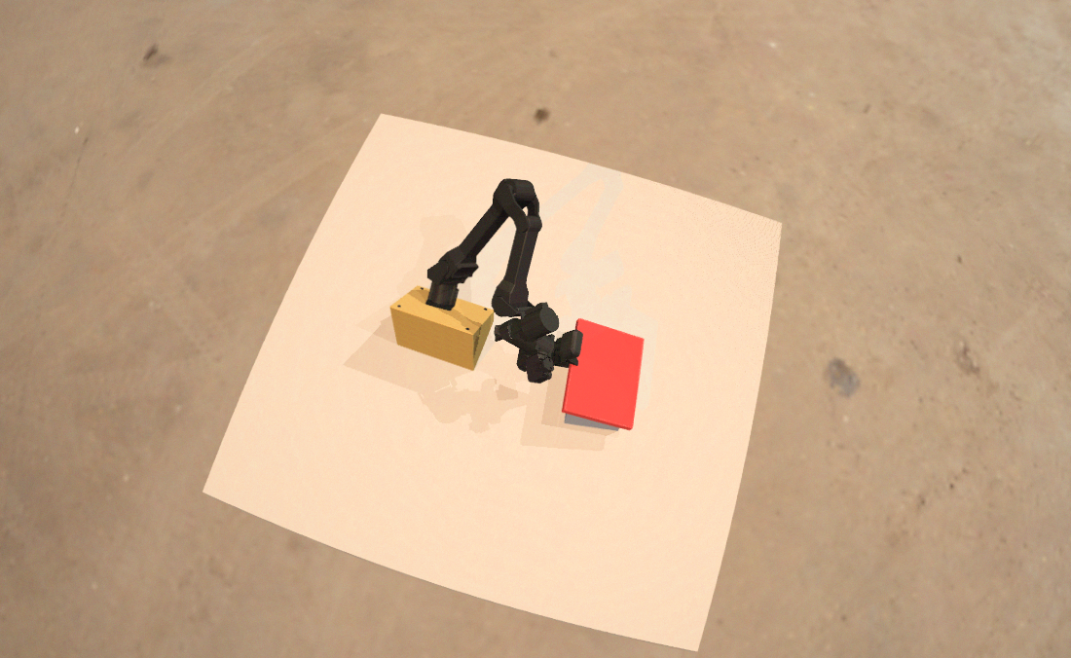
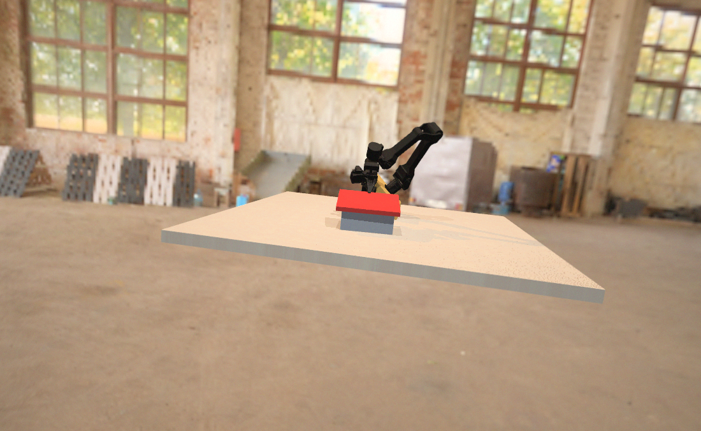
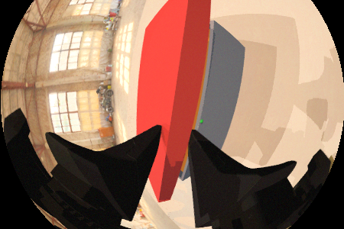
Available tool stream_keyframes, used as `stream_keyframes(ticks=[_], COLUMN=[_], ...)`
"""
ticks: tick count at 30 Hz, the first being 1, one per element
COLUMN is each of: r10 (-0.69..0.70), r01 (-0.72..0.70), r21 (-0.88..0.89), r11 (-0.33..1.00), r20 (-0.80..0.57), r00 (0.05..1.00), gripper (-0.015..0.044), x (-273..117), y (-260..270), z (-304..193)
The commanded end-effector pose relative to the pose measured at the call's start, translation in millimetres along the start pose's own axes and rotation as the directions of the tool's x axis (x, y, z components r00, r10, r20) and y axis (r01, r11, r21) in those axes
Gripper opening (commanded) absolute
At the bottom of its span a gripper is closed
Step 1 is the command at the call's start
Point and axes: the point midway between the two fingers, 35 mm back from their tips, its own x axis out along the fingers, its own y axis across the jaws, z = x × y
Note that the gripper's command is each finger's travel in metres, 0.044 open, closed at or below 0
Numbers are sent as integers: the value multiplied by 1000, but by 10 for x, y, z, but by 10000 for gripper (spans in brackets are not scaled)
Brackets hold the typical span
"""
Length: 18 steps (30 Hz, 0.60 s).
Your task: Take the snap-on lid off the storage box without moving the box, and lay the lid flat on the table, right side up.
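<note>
The red lid (image 1: pixel 605 380) (image 2: pixel 368 202) (image 3: pixel 162 70) is tilted over the grey-blue storage box (image 1: pixel 591 422) (image 2: pixel 366 224) (image 3: pixel 225 74). Its edge on the arm's side is raised, and the wrist view shows the box rim and a thin orange strip below that edge. The far edge sits low at the box; whether it is still snapped there I cannot tell. My gripper (image 3: pixel 175 132) is shut on the lid's near edge, one finger over the top face and one below the side wall. A small green dot (image 3: pixel 201 121) shows by the lower finger. The box stands upright on the table (image 1: pixel 441 506) (image 2: pixel 262 219).
The arm stands on a yellow block (image 1: pixel 433 336) to the left of the box in the top view. The arm's links (image 1: pixel 521 253) (image 2: pixel 420 152) arch up behind the gripper. The table's front edge (image 2: pixel 342 260) shows in the exterior view.
</note>
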Motion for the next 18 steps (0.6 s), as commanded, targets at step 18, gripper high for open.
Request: stream_keyframes(ticks=[18], r10=[11], r01=[-11], r21=[-17], r11=[1000], r20=[-2], r00=[1000], gripper=[0], x=[-113], y=[342], z=[-3])
